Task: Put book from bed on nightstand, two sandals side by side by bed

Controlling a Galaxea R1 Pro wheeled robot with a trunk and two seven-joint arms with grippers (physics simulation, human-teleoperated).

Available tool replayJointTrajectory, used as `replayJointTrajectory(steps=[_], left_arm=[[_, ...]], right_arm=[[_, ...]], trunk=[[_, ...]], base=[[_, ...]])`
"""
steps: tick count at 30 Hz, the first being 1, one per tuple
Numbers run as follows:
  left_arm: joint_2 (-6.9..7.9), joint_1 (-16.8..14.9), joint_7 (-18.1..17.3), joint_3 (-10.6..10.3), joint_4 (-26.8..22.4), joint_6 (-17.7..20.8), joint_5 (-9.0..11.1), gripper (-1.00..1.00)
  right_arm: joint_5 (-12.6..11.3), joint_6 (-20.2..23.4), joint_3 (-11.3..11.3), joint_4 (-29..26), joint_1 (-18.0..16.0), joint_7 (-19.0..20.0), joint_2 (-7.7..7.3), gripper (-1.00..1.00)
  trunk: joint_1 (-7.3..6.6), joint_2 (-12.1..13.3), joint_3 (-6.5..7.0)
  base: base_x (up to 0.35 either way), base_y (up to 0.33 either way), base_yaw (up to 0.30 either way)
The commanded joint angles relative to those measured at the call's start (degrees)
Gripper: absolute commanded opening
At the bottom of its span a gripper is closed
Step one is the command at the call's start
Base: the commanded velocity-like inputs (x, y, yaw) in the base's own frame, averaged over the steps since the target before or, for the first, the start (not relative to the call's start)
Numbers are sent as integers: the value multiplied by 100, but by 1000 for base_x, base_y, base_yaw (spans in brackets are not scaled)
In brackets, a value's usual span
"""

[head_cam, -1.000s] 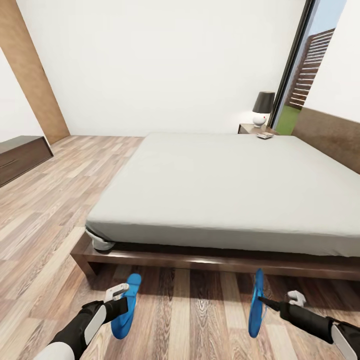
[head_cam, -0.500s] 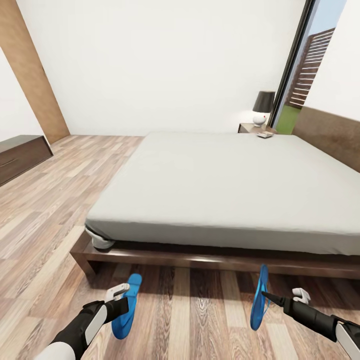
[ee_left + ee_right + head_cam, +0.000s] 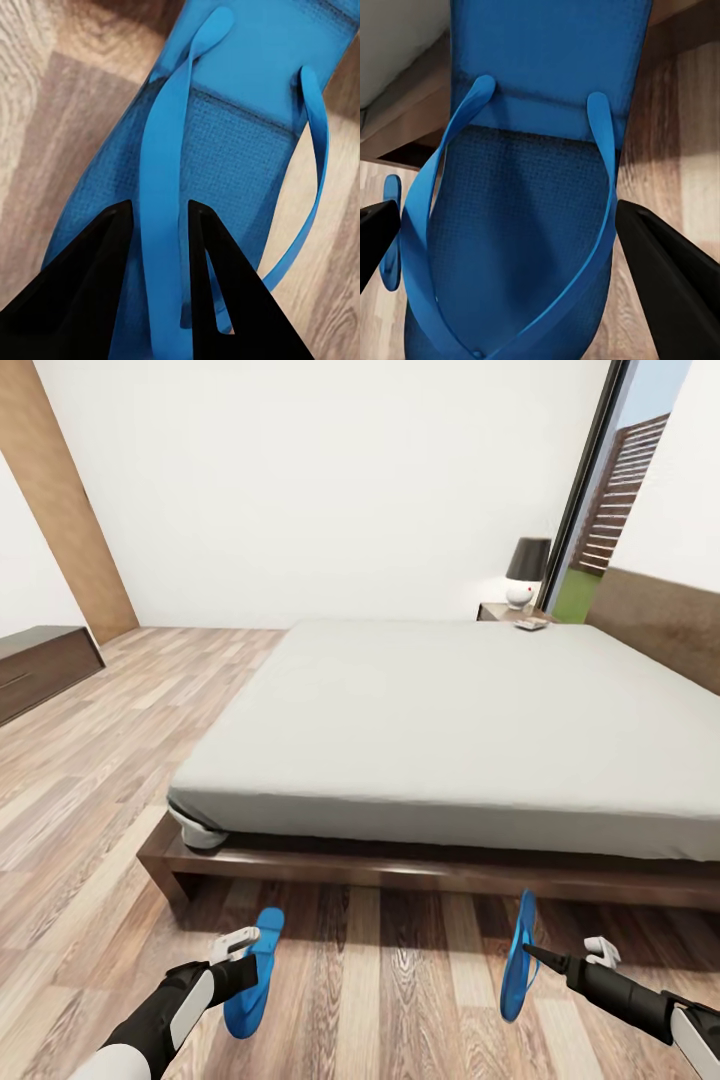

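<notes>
My left gripper [image 3: 248, 960] is shut on the strap of a blue sandal [image 3: 255, 975], held low over the floor in front of the bed [image 3: 450, 710]. In the left wrist view the strap [image 3: 161, 187] runs between the two black fingers [image 3: 90, 277]. My right gripper [image 3: 536, 958] is shut across the width of the other sandal [image 3: 518, 955], which stands on edge. Its sole [image 3: 525, 225] spans the gap between the fingers [image 3: 667, 285]. A small flat book [image 3: 530, 624] lies at the bed's far corner by the nightstand [image 3: 497, 612]. I cannot tell which of the two it rests on.
A black-shaded lamp [image 3: 526, 572] stands on the nightstand beside a tall window [image 3: 620, 490]. A long low dark cabinet [image 3: 40, 665] sits against the left wall. The bed's dark frame [image 3: 400, 870] juts out just beyond both sandals. Wood floor [image 3: 100, 780] runs along the bed's left side.
The right gripper has carried its sandal a little to the right and higher. The left gripper and its sandal have barely moved. The camera has shifted slightly.
</notes>
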Motion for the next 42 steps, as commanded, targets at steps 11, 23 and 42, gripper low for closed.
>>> replayJointTrajectory(steps=[11,23,42], left_arm=[[-74,-1,0,6,-7,62,42,-100],[-22,-1,-10,39,-18,708,53,-100],[8,-1,422,32,-14,-302,23,-100]], right_arm=[[-41,51,-6,2,-3,10,0,-100],[-41,51,-6,2,-3,10,0,-100],[-41,51,-6,2,-3,10,0,-100]], trunk=[[241,-445,-203],[330,-577,-456],[379,-602,-877]], base=[[0,0,0],[0,0,0],[0,0,0]])
